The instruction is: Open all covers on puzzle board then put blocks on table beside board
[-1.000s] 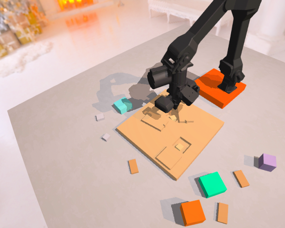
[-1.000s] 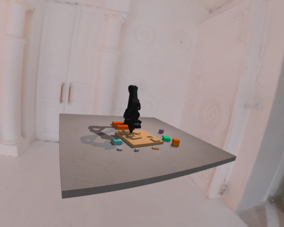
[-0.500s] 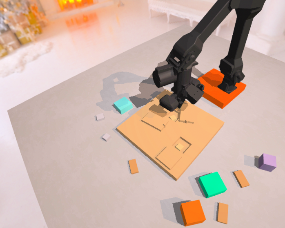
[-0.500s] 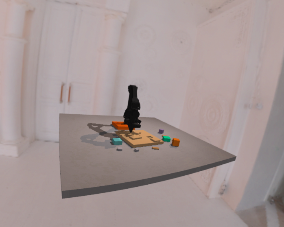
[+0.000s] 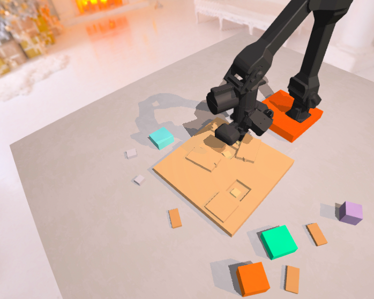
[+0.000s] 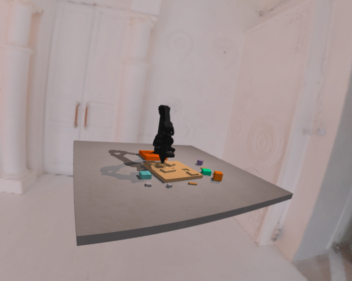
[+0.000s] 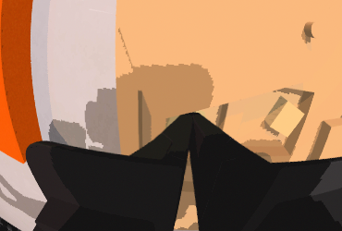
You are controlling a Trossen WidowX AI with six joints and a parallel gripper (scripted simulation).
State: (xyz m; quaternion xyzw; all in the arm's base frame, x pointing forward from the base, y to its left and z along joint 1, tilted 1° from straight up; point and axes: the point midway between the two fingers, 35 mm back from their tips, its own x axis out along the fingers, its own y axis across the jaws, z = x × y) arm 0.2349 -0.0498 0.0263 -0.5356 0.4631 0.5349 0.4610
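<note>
Gripper: your gripper (image 5: pixel 233 141) has its fingers pressed tight together with nothing between them, tip down over the far part of the board.
Board: the tan puzzle board (image 5: pixel 193 183) lies flat on the table (image 5: pixel 84 209), near the orange base plate (image 5: pixel 304 127).
Covers: two far covers (image 5: pixel 202 158) sit skewed beside an exposed well; the near cover (image 5: pixel 221 206) sits clear of its own well.
Blocks: one small tan block (image 5: pixel 227 154) lies in the far well, just beside your fingertips; another (image 5: pixel 235 192) rests in the near well.
Handling: judge them light, rigid and smooth-sided. Each sits low in its well, so open up, straddle two opposite faces, and lift straight.
</note>
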